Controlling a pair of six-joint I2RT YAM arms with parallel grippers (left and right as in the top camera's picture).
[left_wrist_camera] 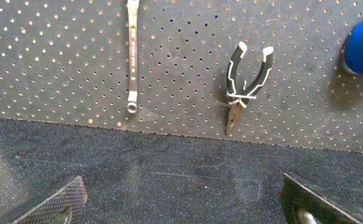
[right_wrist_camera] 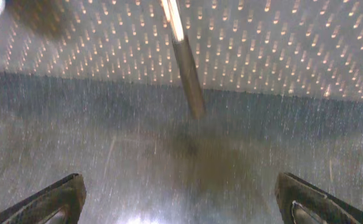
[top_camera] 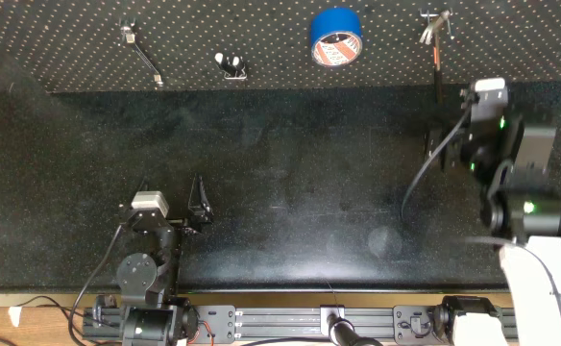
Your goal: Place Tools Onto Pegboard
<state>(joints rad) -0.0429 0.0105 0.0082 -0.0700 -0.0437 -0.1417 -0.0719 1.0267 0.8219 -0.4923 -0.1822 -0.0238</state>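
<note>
so right gripper [right_wrist_camera: 181, 198], jaws apart, faces what's probably a hammer handle [right_wrist_camera: 188, 74] hanging vertical on the pegboard [right_wrist_camera: 293, 50]; left gripper [left_wrist_camera: 181, 200] likewise spread, farther off.

A dark, speckled desk [top_camera: 300, 202] with faint pale scuffs carries a perforated pegboard [top_camera: 50, 38] standing along its far edge. On the board hang a wrench [left_wrist_camera: 132, 62] toward the far left corner, then pliers [left_wrist_camera: 236, 106] with their nose down. A blue tape roll [top_camera: 336, 38] hangs past the middle, and a thin long tool [top_camera: 437, 67] toward the far right corner.
</note>
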